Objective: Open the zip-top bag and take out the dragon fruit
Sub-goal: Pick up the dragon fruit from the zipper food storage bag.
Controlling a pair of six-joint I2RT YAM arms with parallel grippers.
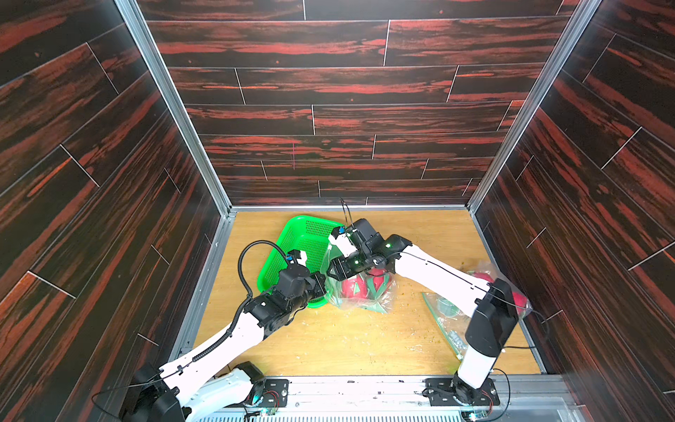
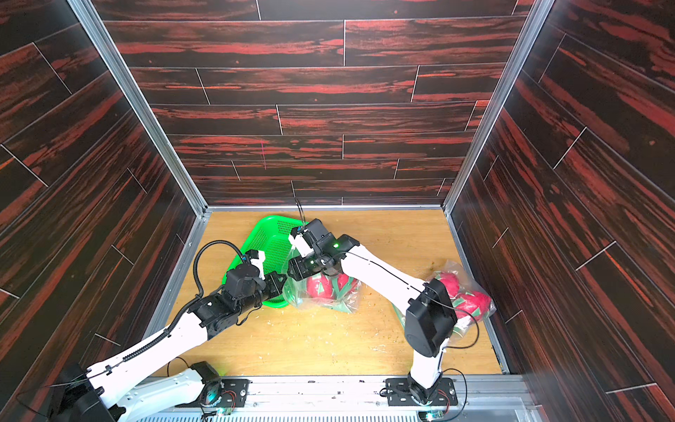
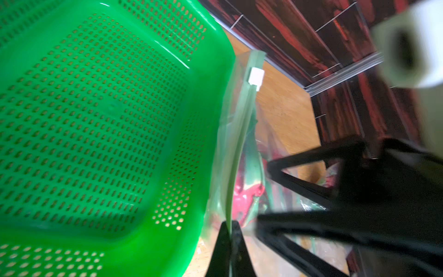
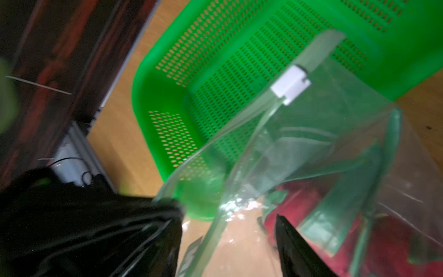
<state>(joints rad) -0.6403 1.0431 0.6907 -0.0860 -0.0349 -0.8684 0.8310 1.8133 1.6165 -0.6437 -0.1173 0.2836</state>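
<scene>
Left wrist: left jaws tight on bag [image 3: 236, 148]

Right arm [image 1: 438, 277] blocks part of the second zip-top bag [image 1: 447, 325]; dragon fruit [image 4: 302, 199] is just a red smear in the right wrist view.

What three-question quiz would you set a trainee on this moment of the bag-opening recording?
1. True or false: the left gripper is shut on the edge of the zip-top bag.
2. Pick one. Beside the green basket, the dragon fruit between the two grippers lie: A loose; B inside the bag; C on top of the bag.
3. Fill the gap: in the right wrist view, the right gripper hangs at the bag's mouth with its jaws ____.

Key: 1 true; 2 B; 3 open.
</scene>
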